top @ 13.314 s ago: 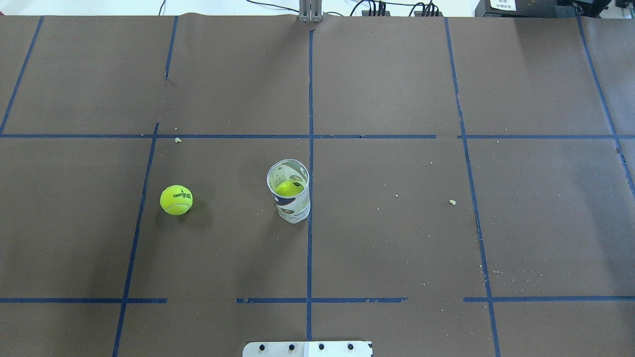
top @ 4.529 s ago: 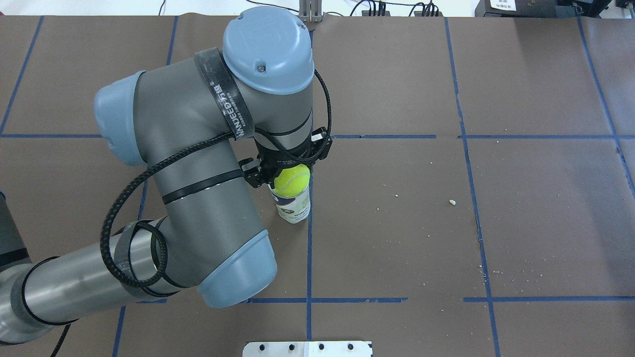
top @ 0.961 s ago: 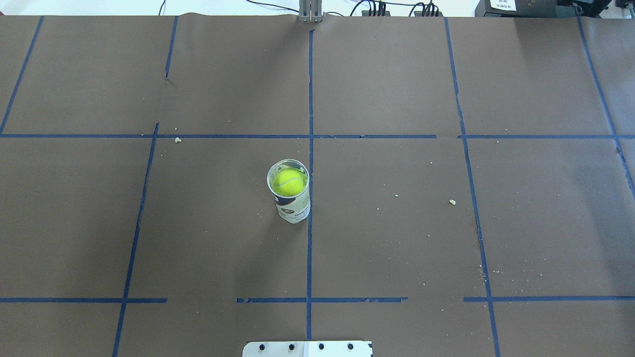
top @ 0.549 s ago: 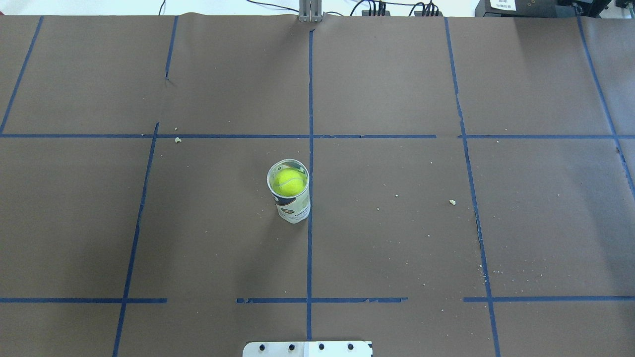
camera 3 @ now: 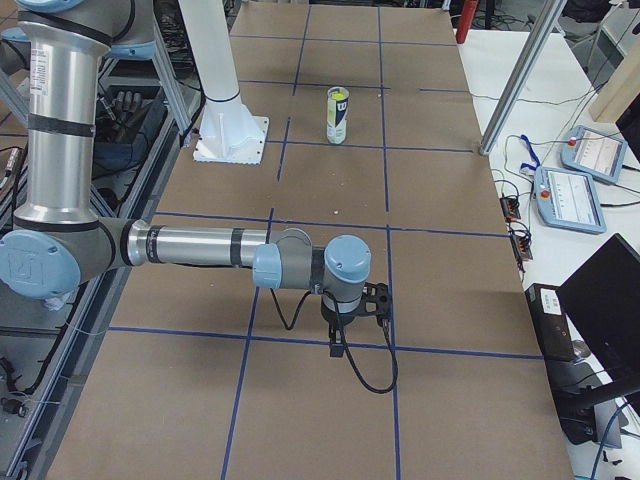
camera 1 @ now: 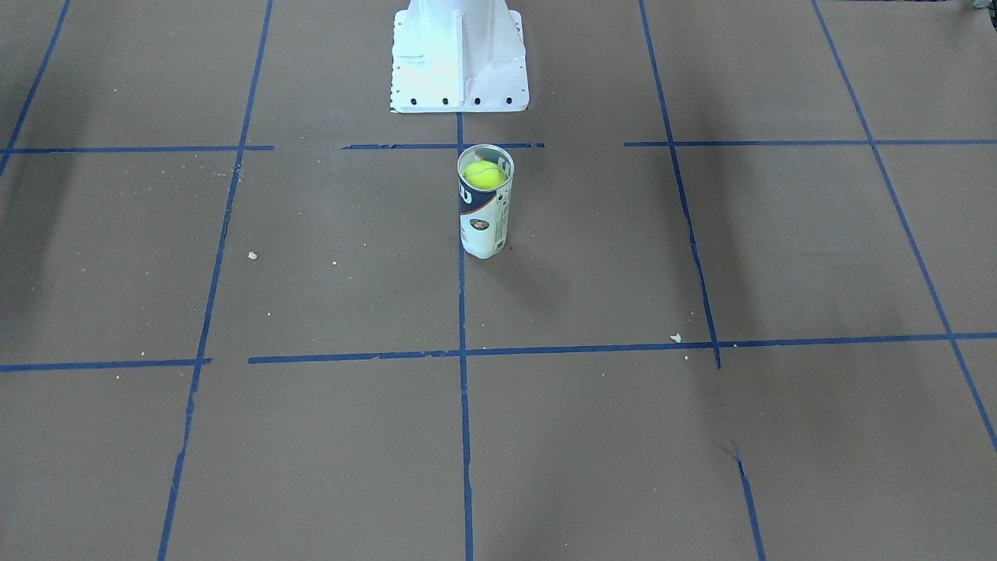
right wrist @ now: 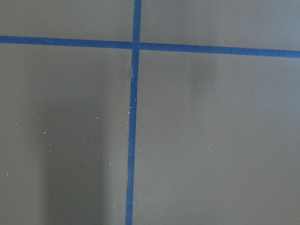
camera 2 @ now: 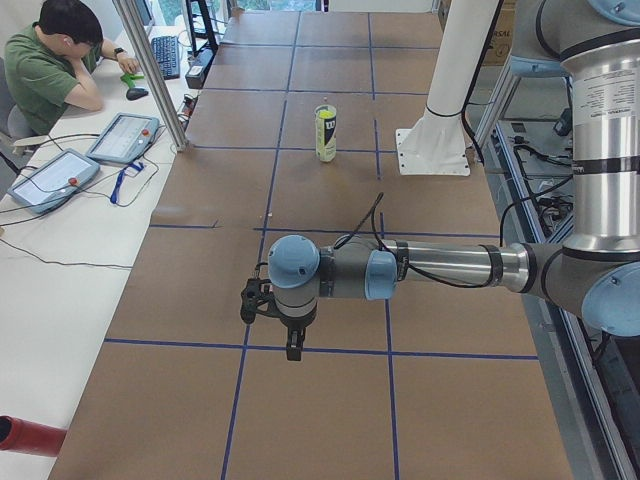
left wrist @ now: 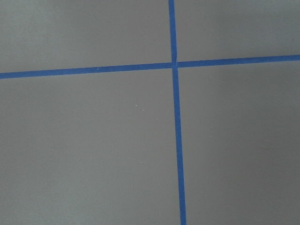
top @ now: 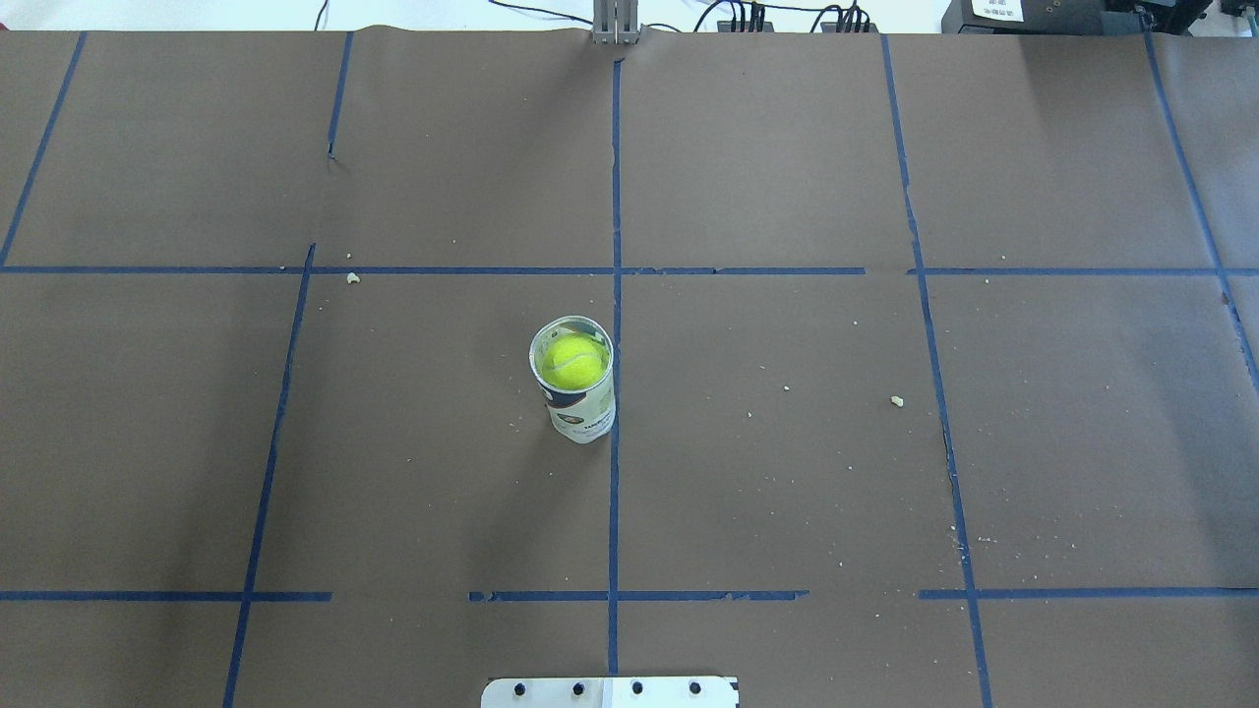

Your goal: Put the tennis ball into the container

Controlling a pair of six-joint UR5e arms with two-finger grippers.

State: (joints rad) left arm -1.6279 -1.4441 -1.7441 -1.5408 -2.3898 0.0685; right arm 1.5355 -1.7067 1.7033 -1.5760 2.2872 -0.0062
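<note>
The container (top: 585, 408), a clear can with a white and navy label, stands upright near the table's middle. The tennis ball (top: 573, 361) sits inside it just below the metal rim, and shows the same way in the front-facing view, ball (camera 1: 484, 174) in can (camera 1: 484, 226). Both arms are far from the can. My left gripper (camera 2: 292, 350) hangs over the table's left end and my right gripper (camera 3: 336, 347) over the right end. They show only in the side views, so I cannot tell whether either is open or shut. The wrist views hold only brown paper and blue tape.
The white metal pedestal (camera 1: 459, 78) stands behind the can on the robot's side. Brown paper with blue tape lines (top: 615, 492) covers the table, with small crumbs scattered on it. An operator (camera 2: 50, 60) sits at a side desk with tablets.
The loose ball lay left of the can, then my left gripper held it over the can's mouth. It now sits inside and the arm has left the overhead view. Nothing moved in the last second.
</note>
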